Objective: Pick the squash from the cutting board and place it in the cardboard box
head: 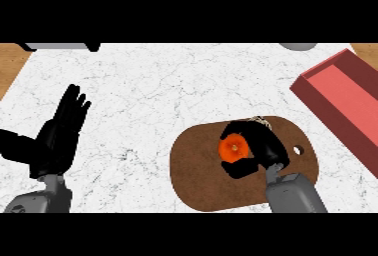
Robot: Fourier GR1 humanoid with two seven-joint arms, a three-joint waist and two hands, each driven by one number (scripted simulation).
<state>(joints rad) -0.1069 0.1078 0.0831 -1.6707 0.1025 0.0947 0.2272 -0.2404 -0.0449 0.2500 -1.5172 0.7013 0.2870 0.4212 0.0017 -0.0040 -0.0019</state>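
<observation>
Desk: a white, grey-veined marble desk [162,85] carries everything; bare wood shows at its upper corners.
Cutting board: a brown, rounded wooden cutting board [199,170] lies at the lower right of the desk, with a small hole [298,149] near its right edge.
Squash: the small orange squash [234,148] sits over the upper middle of the cutting board, inside the right hand; whether it touches the board cannot be told.
Right hand: the black right hand [260,144] comes up from the lower edge on its grey forearm, its fingers and thumb curled round the squash from the right side.
Box: a long red open-topped cardboard box [345,97] lies slantwise at the right edge, apart from the cutting board.
Left hand: the black left hand [59,132] rests at the left, fingers straight and pointing up, holding nothing.
Far edge: a grey object [55,46] at top left and a rounded grey one [297,46] at top right, both cut off.
</observation>
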